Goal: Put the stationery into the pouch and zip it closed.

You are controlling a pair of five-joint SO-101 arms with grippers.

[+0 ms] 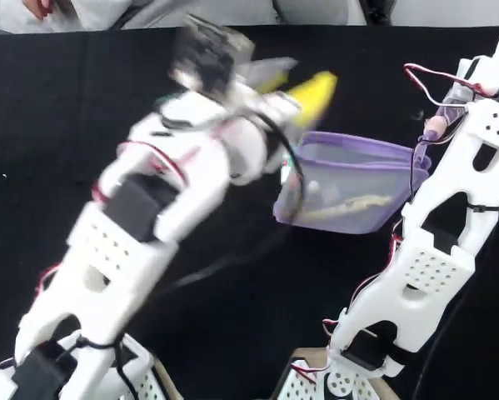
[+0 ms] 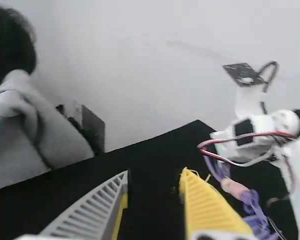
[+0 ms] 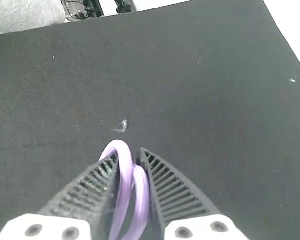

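Bench [image 1: 57,133] in matte black from edge to edge, fine-textured, with one pale lint fleck [image 3: 121,126] on the bare stretch under the right wrist. Beyond the far edge, a plain pale-grey wall [image 2: 165,60], and a dark box [image 2: 93,126] standing against its foot. Past one far corner of the bench, a strip of white surface [image 3: 295,35].

Right of the bench's middle, between the two arms, a purple mesh pouch [image 1: 349,171], mouth turned toward the far edge and looking unzipped. Hard to tell whether resting on the black or lifted off it. Inside, seen through the mesh, pale long stationery [image 1: 349,206] lying along the bottom, kind not clear.

At the pouch's right end, the right claw [image 3: 128,154], pinched almost closed on a purple loop [image 3: 124,190], both dark ribbed fingers pressed against the cord, black bench beneath. Behind it the white right arm [image 1: 449,233], rising from the near edge toward the far right corner, red and white wires along its side.

Near the far edge, just beside the pouch's far left corner, the left claw [image 2: 155,176], part open with nothing between the yellow finger [image 2: 205,210] and the grey ribbed finger [image 2: 97,210], tips aimed toward the wall. Below it the left arm [image 1: 149,217], slanting up from the near left corner toward the bench's middle.
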